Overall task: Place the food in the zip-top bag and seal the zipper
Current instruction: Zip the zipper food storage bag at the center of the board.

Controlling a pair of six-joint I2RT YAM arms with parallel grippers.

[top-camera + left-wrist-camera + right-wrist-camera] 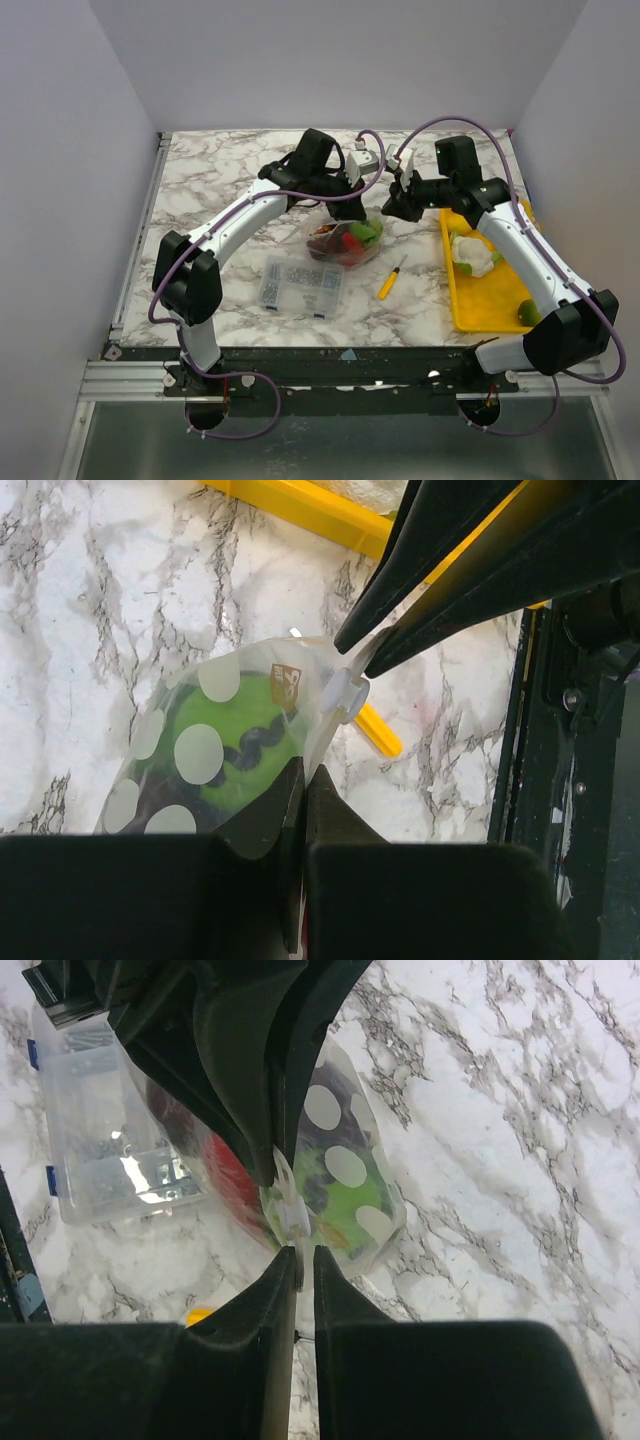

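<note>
Above the marble surface, the left pincer clamps the zip-top bag by its rim to steady it; facing it, the right pincer is closing on the zipper, seemingly to seal; the food sits in the bag just beyond both tips

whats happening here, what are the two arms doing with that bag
Both arms are on the zip-top bag, which has red and green food inside. The left gripper pinches its rim; the right gripper has its jaws closing on the zipper beside it. A cauliflower lies on the yellow tray, not bagged.
</note>
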